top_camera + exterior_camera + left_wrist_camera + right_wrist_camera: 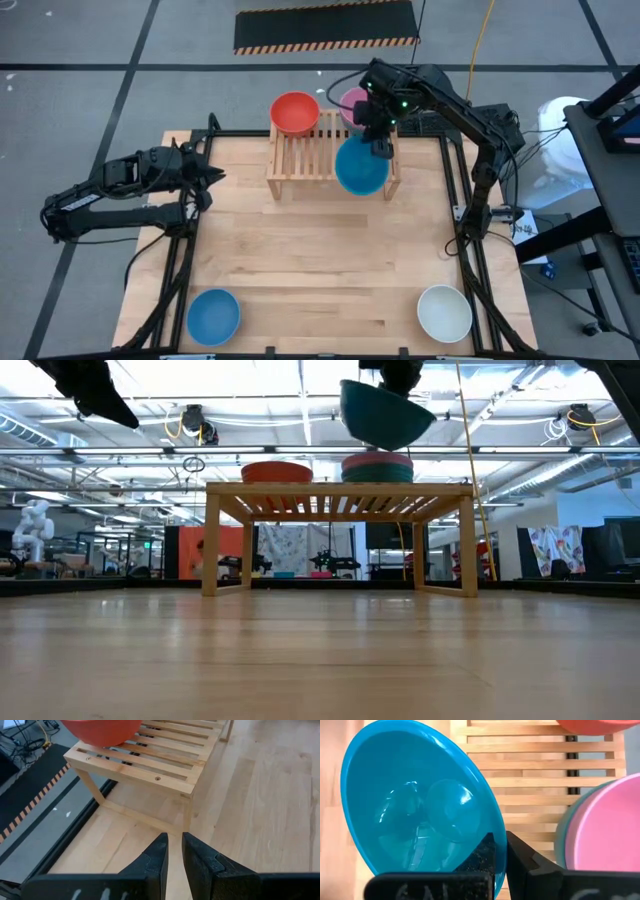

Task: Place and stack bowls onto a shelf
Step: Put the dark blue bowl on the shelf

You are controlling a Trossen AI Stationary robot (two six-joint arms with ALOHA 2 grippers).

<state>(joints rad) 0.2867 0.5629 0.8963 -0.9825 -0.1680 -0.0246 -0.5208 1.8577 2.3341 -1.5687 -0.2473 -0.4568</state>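
Light blue bowl: on the table, well in front of the shelf
White bowl: same near edge
Left gripper: fingers nearly together, empty, left of shelf
Right gripper: pinching the teal bowl by its rim, tilted above the shelf's right end
Red bowl: shelf's left end
Pink bowl: shelf's right rear, stacked on another bowl

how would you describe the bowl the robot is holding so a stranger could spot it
Find the slatted wooden shelf at the table's far edge. Above its right end, the right gripper pinches a teal bowl by the rim. It alone hangs tilted in the air.
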